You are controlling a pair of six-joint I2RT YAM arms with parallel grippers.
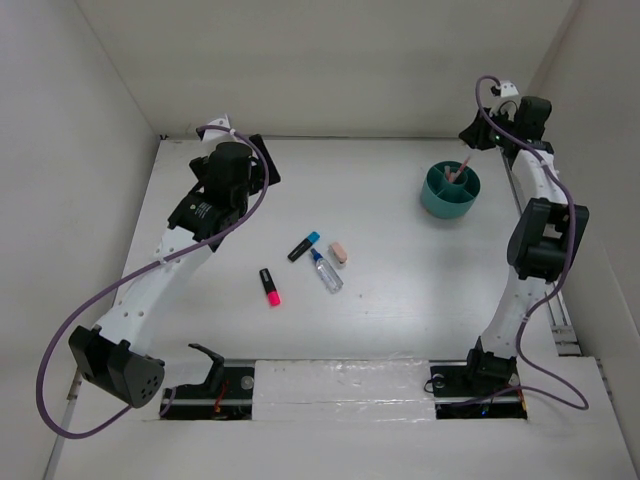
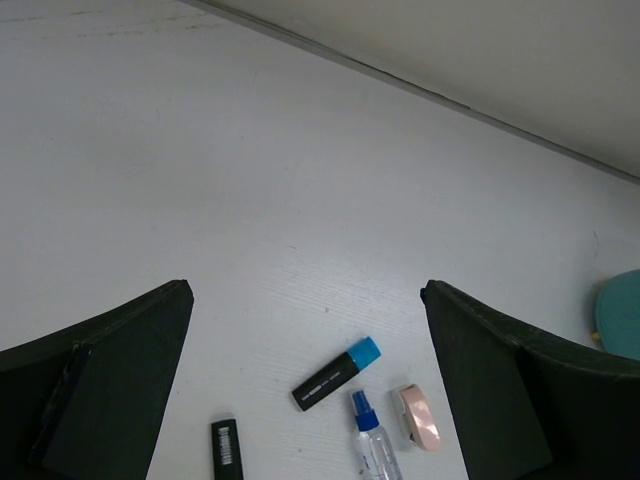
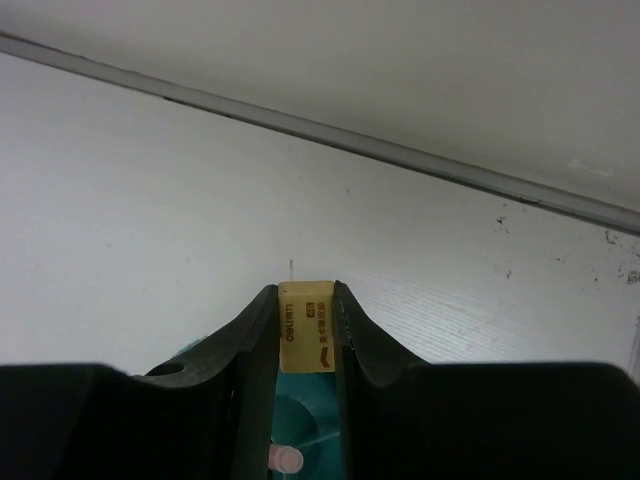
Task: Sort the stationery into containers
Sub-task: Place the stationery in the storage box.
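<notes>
White walled table [image 1: 400, 300]: right gripper [image 3: 305, 300] pinching tan block [image 3: 306, 328] at its very tip above teal organiser [image 1: 432, 200]; left gripper [image 2: 305, 290] spread wide, empty; blue-capped marker [image 2: 335, 375], pink-capped marker [image 1: 270, 287], bottle [image 2: 372, 440], eraser [image 2: 417, 417] loose mid-table; risk: shallow pinch may slip, block falling outside the rim.

Robot lab w/ white-walled booth [image 1: 330, 60]

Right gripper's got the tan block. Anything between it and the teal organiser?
Nothing visible. The tan block is clamped in the right gripper, and the teal organiser shows open just beneath; only a couple of pink items stand inside it.
</notes>
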